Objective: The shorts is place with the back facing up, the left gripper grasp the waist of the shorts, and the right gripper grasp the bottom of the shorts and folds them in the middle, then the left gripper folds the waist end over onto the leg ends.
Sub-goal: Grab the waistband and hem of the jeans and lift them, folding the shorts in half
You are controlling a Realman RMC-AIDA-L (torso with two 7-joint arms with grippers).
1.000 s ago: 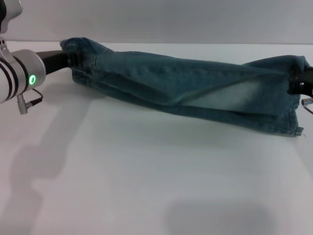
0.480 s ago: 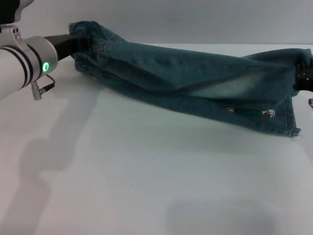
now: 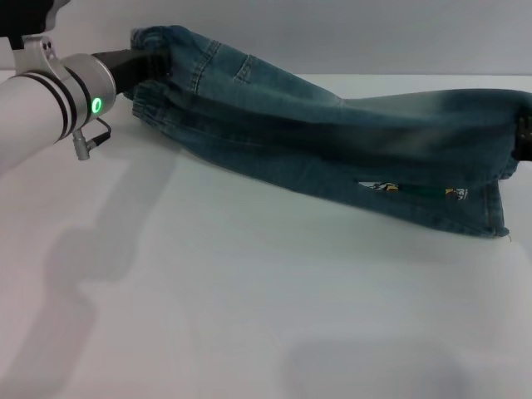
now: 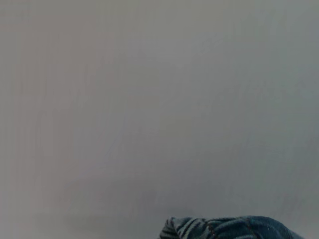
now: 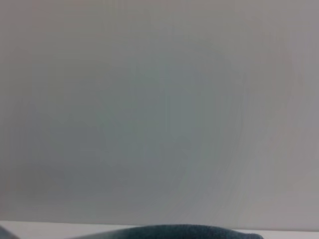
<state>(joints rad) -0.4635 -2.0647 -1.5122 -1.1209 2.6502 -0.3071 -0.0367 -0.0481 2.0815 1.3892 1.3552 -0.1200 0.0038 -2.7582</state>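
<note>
A white desk fills the head view, and the shorts, long blue faded-wash denim, hang stretched above its far half, held up at both ends and sagging toward the right. The lower edge of the cloth trails close to the desk surface near the right side; whether it touches there cannot be told.

The left arm, a thick silver-white cylinder with black rings and a green light, reaches in from the left edge. Its left pincer is closed on the waist, the puckered elastic band of darker denim, which is lifted at the far left of the garment. A back patch pocket shows just to the right of the band.

At the right edge, the right pincer is only a dark sliver beside the cloth, at the bottom of the shorts; the denim gathers toward it and hangs from that point, so it is clamped on the leg end, though its fingers themselves are out of sight. Below it one straight stitched hem drops toward the desk.

A small cartoon print lies along the lower leg near that hem.

The left wrist view shows a bunched fold of the ruffled denim against blank wall; the right wrist view shows a dark curve of denim at its edge.
</note>
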